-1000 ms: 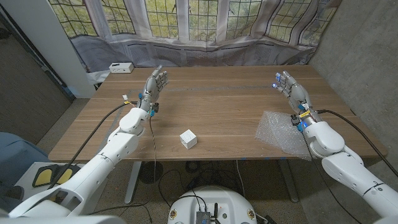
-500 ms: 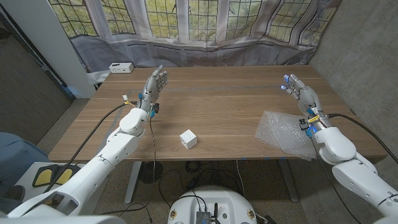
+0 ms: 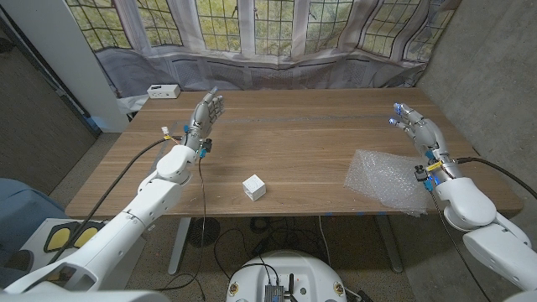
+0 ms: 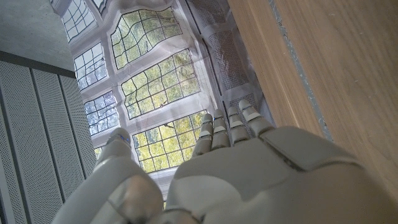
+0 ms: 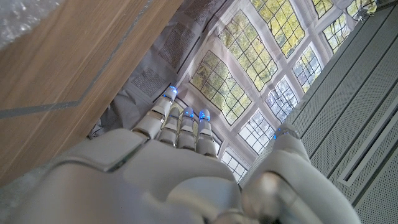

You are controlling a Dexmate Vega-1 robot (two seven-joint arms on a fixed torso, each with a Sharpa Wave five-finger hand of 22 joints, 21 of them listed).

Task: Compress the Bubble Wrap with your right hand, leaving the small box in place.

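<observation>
Wooden table (image 3: 310, 134), rectangular, set before a row of leaded windows (image 3: 252, 25) with a grey curtain (image 3: 277, 71) hung along their lower part; concrete wall on the robot's right side.

Landmark: small box (image 3: 254, 187), white, cube-shaped, standing near the table's near edge, roughly at its middle.

Bubble Wrap (image 3: 384, 179): clear crumpled sheet lying on the table well to the robot's right of the small box, reaching to the near edge. Nothing presses on it.

Right hand (image 3: 419, 130): raised, beyond and to the right of the Bubble Wrap, far from the small box. Fingers extended and slightly apart, tips lit blue; it holds nothing.

Left hand (image 3: 206, 113): raised, beyond and to the left of the small box, well apart from it. Fingers extended, close together, holding nothing.

White device (image 3: 162, 91): small, flat, at the table's far corner, beyond the left hand.
</observation>
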